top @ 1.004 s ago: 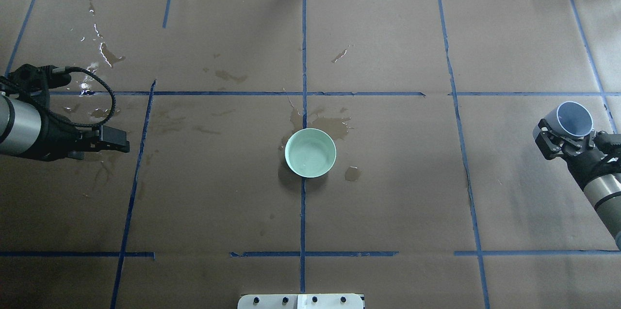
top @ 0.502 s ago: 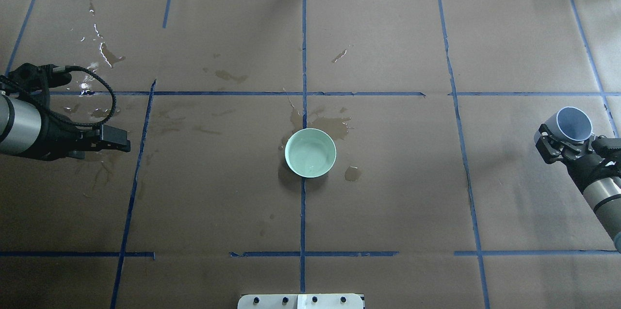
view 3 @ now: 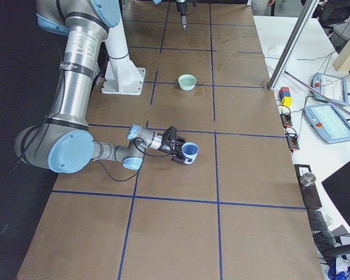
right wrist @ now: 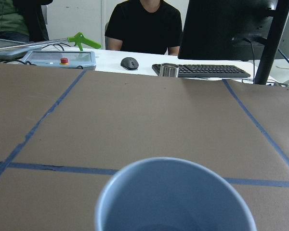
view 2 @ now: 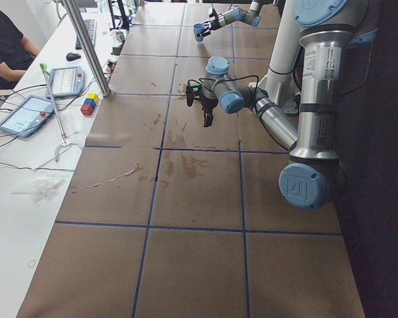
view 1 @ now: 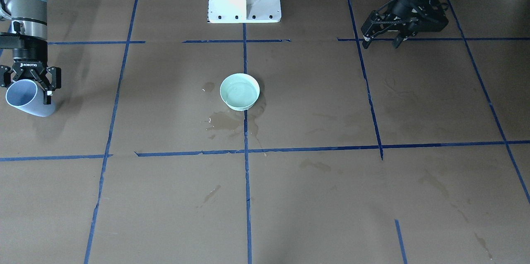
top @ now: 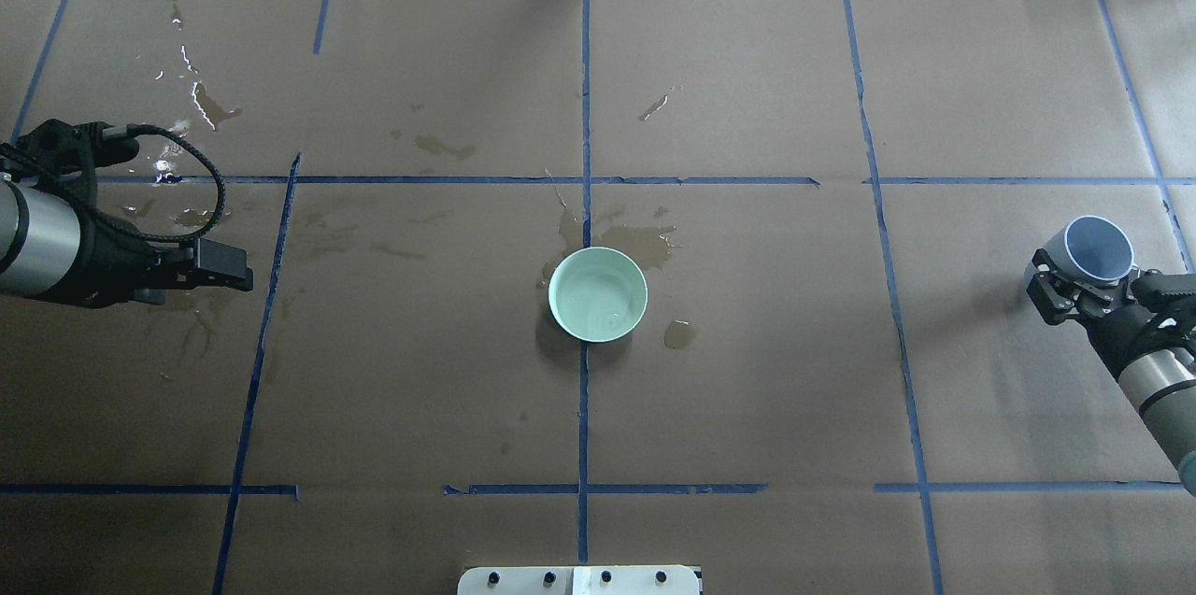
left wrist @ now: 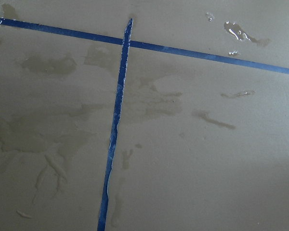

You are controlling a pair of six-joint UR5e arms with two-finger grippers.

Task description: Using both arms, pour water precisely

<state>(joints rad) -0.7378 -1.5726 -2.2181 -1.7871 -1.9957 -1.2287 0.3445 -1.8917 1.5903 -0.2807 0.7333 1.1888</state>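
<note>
Blue cup point(top: 1100, 249) sat tilted in the right gripper point(top: 1076, 283), whose fingers clamped its sides, at the right end of the brown paper point(top: 747, 389). The left gripper point(view 1: 381, 42) hung empty, fingers spread apart. Midway between them, the green bowl point(top: 598, 293) held water point(view 1: 240, 91); beyond it lay wet patches point(top: 645, 245).

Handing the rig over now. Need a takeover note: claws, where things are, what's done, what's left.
Left claw: open, empty, hovering on its own side.
Right claw: shut on blue cup, which is tilted, at the table's right end, far from the bowl.
Bowl: table centre, some water inside, spill patches beside it.
Done: a pour, judging by the bowl.
Left: cup contents unreadable; probably pour again or set it down.
</note>
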